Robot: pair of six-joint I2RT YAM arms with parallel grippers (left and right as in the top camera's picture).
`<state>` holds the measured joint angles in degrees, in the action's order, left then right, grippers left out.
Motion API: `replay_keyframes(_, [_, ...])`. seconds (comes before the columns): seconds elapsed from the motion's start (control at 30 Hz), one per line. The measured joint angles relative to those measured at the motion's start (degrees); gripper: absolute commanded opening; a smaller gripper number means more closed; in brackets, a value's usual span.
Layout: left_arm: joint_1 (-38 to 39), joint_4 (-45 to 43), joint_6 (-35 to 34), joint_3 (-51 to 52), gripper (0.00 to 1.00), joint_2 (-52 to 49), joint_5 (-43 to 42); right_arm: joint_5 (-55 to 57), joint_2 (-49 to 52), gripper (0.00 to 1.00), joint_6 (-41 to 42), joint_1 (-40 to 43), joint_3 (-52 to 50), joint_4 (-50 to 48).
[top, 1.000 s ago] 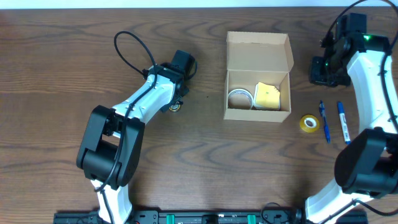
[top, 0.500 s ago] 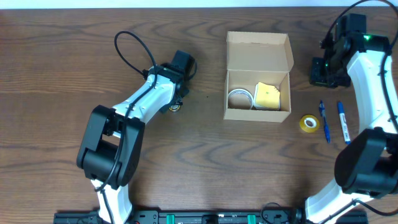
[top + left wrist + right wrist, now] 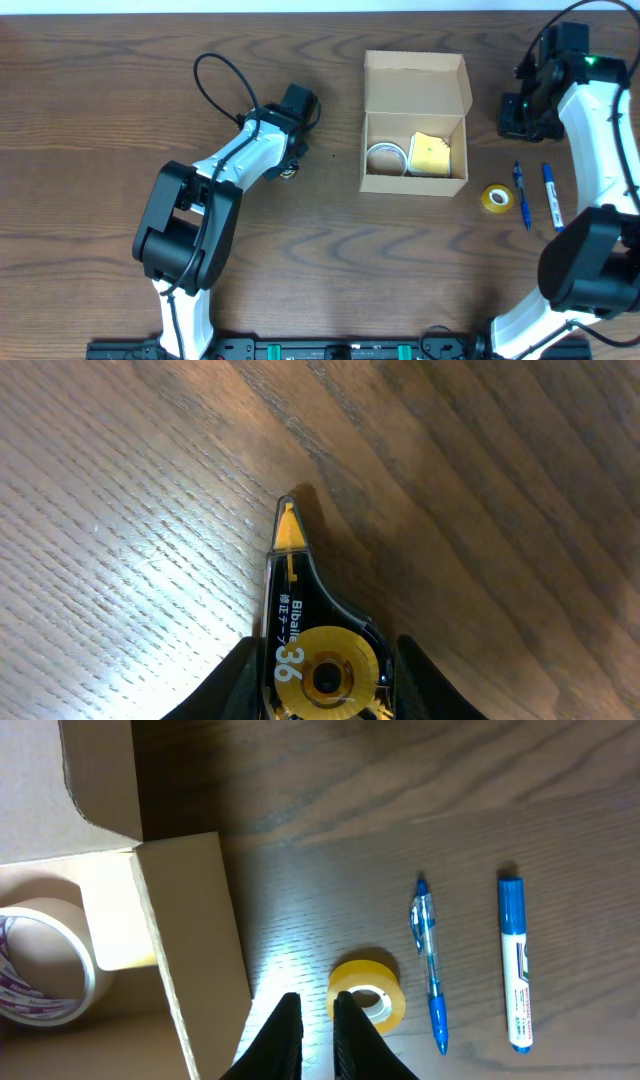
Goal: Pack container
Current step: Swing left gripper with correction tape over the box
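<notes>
The left jaws have just narrowed from wide and now clench the correction tape (image 3: 303, 622) on the surface (image 3: 100, 120), well left of the open container (image 3: 414, 184). It looks ready to be carried over. The right jaws are pinched together, empty.

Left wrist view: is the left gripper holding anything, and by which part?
The fingers flank the wheel end of the correction tape dispenser, which lies on the table. They actually grip it.
</notes>
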<state>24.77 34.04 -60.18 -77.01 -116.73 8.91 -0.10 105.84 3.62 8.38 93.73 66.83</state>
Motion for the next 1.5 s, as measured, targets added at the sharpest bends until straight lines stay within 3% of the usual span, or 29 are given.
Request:
replay_keyframes(0.4, [0.0, 0.04, 4.22, -1.38, 0.29, -0.28, -1.05, 0.0, 0.0, 0.11, 0.0, -0.02, 0.0, -0.02])
replay_keyframes(0.57, [0.0, 3.39, 11.72, -7.8, 0.22, -0.55, -1.22, 0.0, -0.02, 0.11, 0.0, -0.02, 0.0, -0.04])
replay_keyframes(0.9, [0.0, 14.45, 27.87, -24.61, 0.23, -0.55, -2.67, 0.0, -0.02, 0.11, 0.0, -0.02, 0.0, -0.22])
replay_keyframes(1.1, [0.28, 16.63, 32.3, -30.27, 0.23, -0.55, -7.72, 0.0, -0.04, 0.11, 0.0, -0.02, 0.0, -0.22])
replay_keyframes(1.33, [6.27, 15.1, 35.63, -33.68, 0.24, -0.55, -10.01, -0.02, -0.07, 0.11, 0.0, -0.02, 0.0, -0.24])
replay_keyframes(1.5, [14.1, 13.97, 37.97, -33.7, 0.25, -0.55, -5.55, -0.39, -0.07, 0.11, 0.0, -0.04, 0.0, -0.2])
